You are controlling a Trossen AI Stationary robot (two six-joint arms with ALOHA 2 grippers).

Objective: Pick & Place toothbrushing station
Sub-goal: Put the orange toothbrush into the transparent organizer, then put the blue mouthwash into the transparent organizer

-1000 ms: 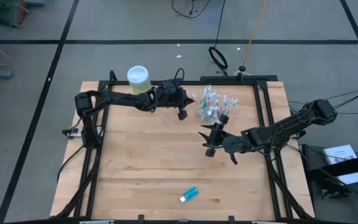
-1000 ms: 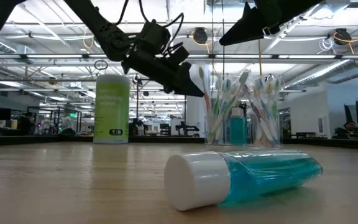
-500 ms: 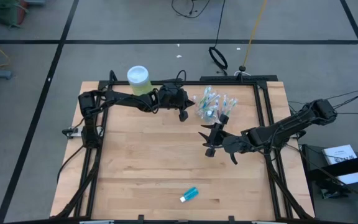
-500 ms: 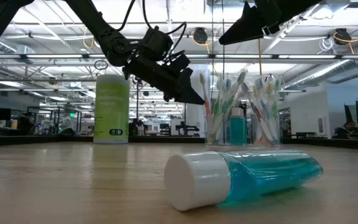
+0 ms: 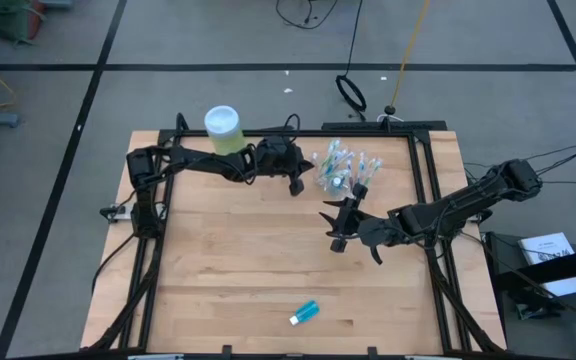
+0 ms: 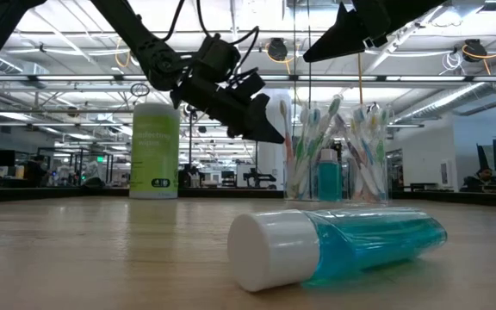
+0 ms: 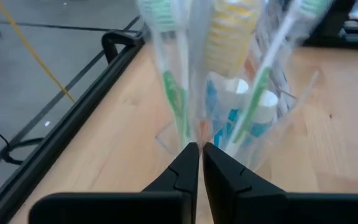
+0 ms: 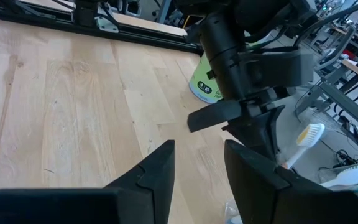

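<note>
**Left gripper at the brush cup, right gripper waiting**

Wooden table sat on a grey floor crossed by dark tape lines; the low view looked across it into a lit workshop hall.

Landmark: cup, clear plastic, standing upright near the table's far edge, packed with toothbrushes fanning out above its rim. A blue tube stood upright inside it.

Left gripper was just beside the cup, on the side toward the canister. In the left wrist view its fingers were pressed together, tips almost touching, pointed at the cup wall with nothing seen between them. In the low view its tip reached the nearest brush heads; contact could not be told.

Right gripper hung near the cup on its nearer side, apart from it, fingers spread and empty.

Second tube, blue with a white cap, lay on its side well apart from the cup, near the table's front edge.

Canister, light green with a white lid, stood beyond the left arm from the cup, at the far edge.
</note>
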